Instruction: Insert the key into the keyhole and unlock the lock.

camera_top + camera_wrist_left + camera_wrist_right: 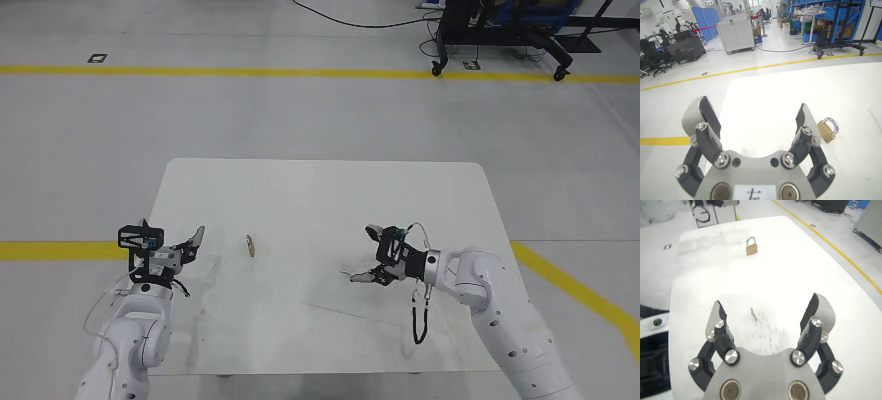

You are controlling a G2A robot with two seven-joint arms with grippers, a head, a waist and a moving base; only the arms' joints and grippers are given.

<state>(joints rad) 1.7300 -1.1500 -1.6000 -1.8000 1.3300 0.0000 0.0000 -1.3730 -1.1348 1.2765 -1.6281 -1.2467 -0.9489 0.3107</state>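
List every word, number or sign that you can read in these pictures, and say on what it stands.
White paper label on the left gripper: one handwritten mark, cut off at the edge, unreadable.
Steel shackle of the brass padlock: engraved marks, too small to read.
No other text.

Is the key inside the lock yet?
No, it is out. The key lies flat on the table by the open right gripper, apart from the padlock standing farther off.
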